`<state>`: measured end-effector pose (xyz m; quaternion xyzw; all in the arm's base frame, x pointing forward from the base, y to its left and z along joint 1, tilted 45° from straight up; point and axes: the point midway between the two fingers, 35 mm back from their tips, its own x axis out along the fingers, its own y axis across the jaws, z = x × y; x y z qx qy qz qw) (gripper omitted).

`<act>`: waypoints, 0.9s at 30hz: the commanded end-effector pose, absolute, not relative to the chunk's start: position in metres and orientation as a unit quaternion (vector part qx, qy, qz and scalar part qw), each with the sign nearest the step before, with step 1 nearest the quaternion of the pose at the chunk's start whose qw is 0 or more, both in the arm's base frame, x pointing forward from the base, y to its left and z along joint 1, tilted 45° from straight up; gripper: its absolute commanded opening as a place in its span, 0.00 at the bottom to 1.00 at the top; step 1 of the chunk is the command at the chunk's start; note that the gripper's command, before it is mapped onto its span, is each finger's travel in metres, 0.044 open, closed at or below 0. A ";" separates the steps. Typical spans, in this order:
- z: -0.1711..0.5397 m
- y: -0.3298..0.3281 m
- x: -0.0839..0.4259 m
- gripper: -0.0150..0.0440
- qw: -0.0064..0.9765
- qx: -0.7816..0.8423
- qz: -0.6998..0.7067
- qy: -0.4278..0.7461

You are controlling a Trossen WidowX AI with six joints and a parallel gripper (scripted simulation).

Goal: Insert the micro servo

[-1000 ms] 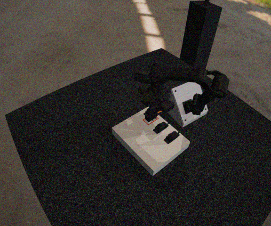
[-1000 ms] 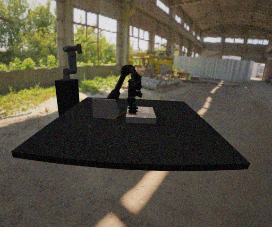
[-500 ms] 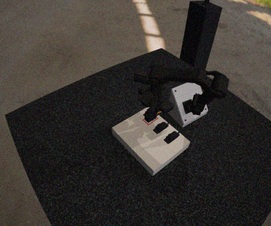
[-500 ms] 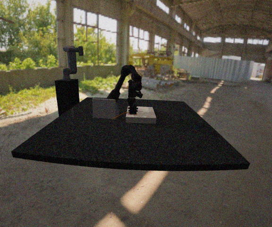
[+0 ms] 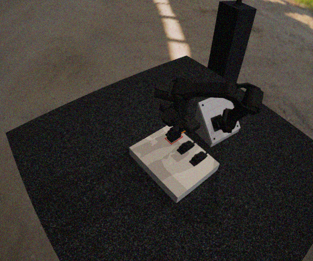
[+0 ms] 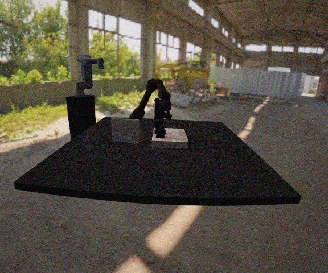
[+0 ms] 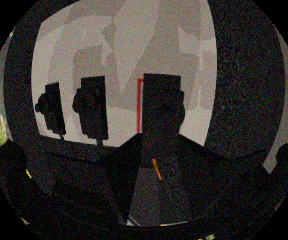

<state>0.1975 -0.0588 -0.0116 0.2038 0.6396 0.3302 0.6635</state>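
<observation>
The gripper [image 5: 175,129] [image 6: 159,132] [image 7: 161,134] points down and is shut on the loose black micro servo [image 5: 174,136] [image 6: 160,135] [image 7: 162,97]. The servo is over the pocket marked by a red outline [image 5: 177,140] [image 7: 139,107] on the pale deck [image 5: 176,179] [image 6: 169,144] [image 7: 134,30]. The servo covers the pocket opening, and its depth and whether its ears touch the deck cannot be told. Its orange cable [image 5: 183,131] [image 6: 143,141] [image 7: 156,169] runs off the deck's edge on the wedge's side. The side notch is not clearly visible.
Two black servos [image 5: 185,147] [image 5: 198,158] [image 7: 91,107] [image 7: 52,108] sit in the deck beside the marked pocket. A pale wedge-shaped block [image 5: 216,105] [image 6: 125,130] stands close to the deck. A dark pillar [image 5: 231,42] [image 6: 80,117] stands beyond the table [image 5: 94,182] [image 6: 158,176].
</observation>
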 end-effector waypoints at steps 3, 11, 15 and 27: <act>-0.016 -0.055 0.198 0.25 0.666 0.207 0.329 0.637; -0.021 -0.049 0.198 0.25 0.666 0.207 0.329 0.637; -0.024 -0.046 0.198 0.25 0.666 0.208 0.329 0.637; -0.033 -0.038 0.197 0.25 0.666 0.208 0.329 0.637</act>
